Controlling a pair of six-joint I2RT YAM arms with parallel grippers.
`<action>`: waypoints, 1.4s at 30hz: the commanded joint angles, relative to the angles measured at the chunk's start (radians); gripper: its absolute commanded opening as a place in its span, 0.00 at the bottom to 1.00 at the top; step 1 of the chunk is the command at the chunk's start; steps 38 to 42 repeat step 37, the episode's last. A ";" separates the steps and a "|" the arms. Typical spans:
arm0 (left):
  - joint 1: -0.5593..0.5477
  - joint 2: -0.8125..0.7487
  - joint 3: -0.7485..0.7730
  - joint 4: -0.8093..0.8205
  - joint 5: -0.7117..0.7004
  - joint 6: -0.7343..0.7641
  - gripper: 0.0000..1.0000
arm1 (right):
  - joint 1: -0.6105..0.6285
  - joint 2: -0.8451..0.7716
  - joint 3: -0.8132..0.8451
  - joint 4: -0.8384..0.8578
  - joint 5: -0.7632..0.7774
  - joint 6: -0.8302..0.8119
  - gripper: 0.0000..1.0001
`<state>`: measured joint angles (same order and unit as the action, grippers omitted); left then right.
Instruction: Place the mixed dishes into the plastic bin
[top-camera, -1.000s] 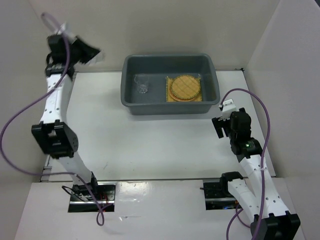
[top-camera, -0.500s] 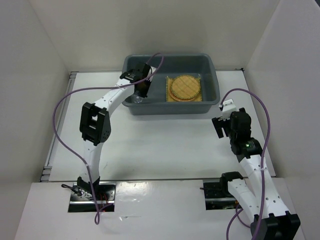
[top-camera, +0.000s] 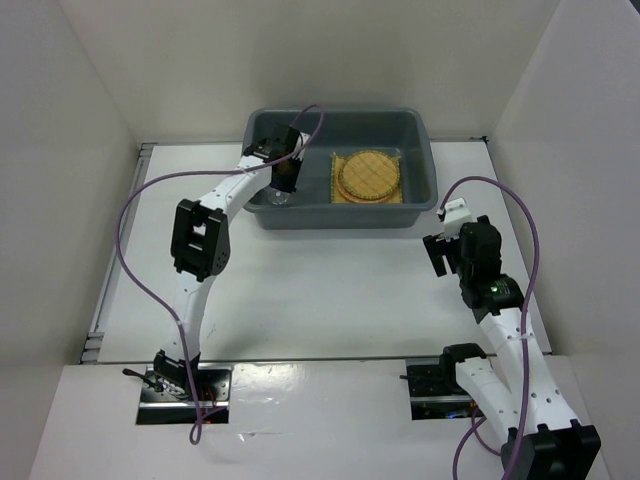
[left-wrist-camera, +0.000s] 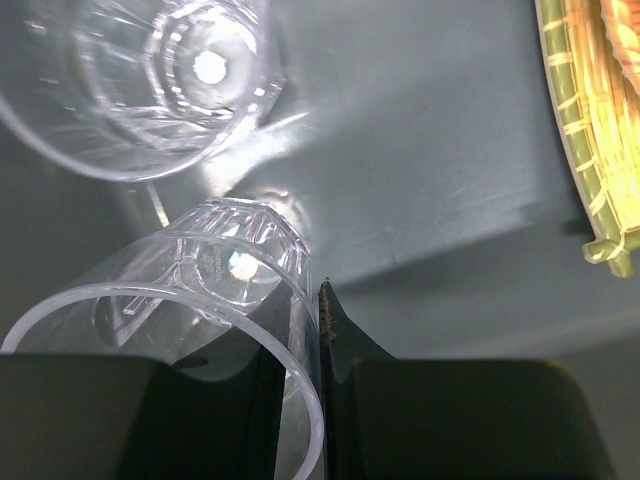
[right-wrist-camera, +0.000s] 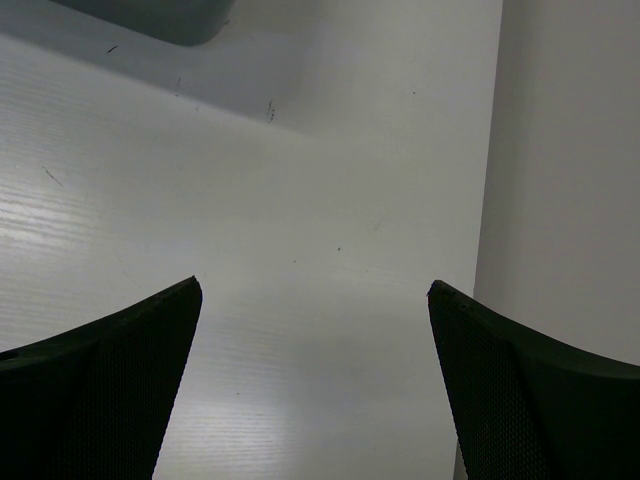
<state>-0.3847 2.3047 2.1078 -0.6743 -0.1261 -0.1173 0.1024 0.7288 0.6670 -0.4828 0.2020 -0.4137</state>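
Note:
The grey plastic bin (top-camera: 425, 140) stands at the back of the table. In it lies the square yellow mat (top-camera: 342, 195) with a round orange woven-look plate (top-camera: 367, 175) on top; I cannot tell whether a second plate is stacked there. My left gripper (top-camera: 284, 183) reaches down into the bin's left part. In the left wrist view it (left-wrist-camera: 305, 300) is shut on the wall of a clear plastic cup (left-wrist-camera: 215, 265), one finger inside the cup. A second clear cup (left-wrist-camera: 150, 70) stands on the bin floor (left-wrist-camera: 430, 180) just beyond. My right gripper (top-camera: 445, 252) is open and empty over the table.
The mat's edge (left-wrist-camera: 585, 120) shows at the right of the left wrist view. In the right wrist view the bin's corner (right-wrist-camera: 165, 18) is at the top left, and a white side wall (right-wrist-camera: 570, 150) stands close on the right. White walls enclose the table.
My left arm has swung from high at the far left down into the bin's left part, carrying the cup, and edged slightly further in. The right arm has not moved.

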 joint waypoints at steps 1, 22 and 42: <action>-0.003 0.027 0.041 0.033 0.046 -0.031 0.00 | 0.008 0.009 -0.001 0.026 -0.001 -0.002 0.98; -0.022 -0.233 0.383 0.132 -0.084 -0.136 1.00 | 0.008 0.003 0.028 -0.006 -0.001 0.016 0.98; -0.072 -1.177 -1.122 0.789 -0.244 -0.004 1.00 | 0.017 -0.072 0.029 -0.024 -0.065 -0.013 0.98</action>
